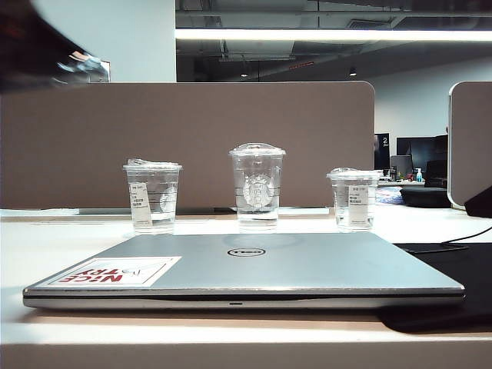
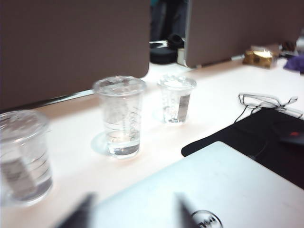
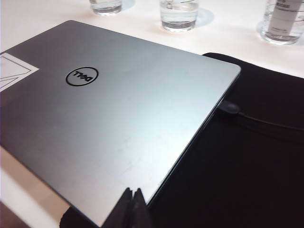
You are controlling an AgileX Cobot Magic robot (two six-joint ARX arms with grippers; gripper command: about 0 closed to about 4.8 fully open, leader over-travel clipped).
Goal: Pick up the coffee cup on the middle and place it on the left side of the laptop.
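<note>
three clear cups stand in a row behind the laptop [image 1: 246, 269]; the coffee cup [image 1: 257, 187], tallest and domed, is the middle one, upright on the white table [image 1: 46, 246]. we move our left gripper [image 2: 133, 211] over the closed laptop, fingers spread and blurred. our right gripper [image 3: 132, 209] hangs above the laptop's edge beside a black mat [image 3: 256, 161], fingers pressed together.

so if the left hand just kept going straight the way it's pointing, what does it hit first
Probably the tall clear plastic coffee cup with the domed lid. The left hand, fingers apart and blurred, moves fast over the closed silver-grey Dell laptop and points roughly at that cup, though depth is hard to judge.
</note>
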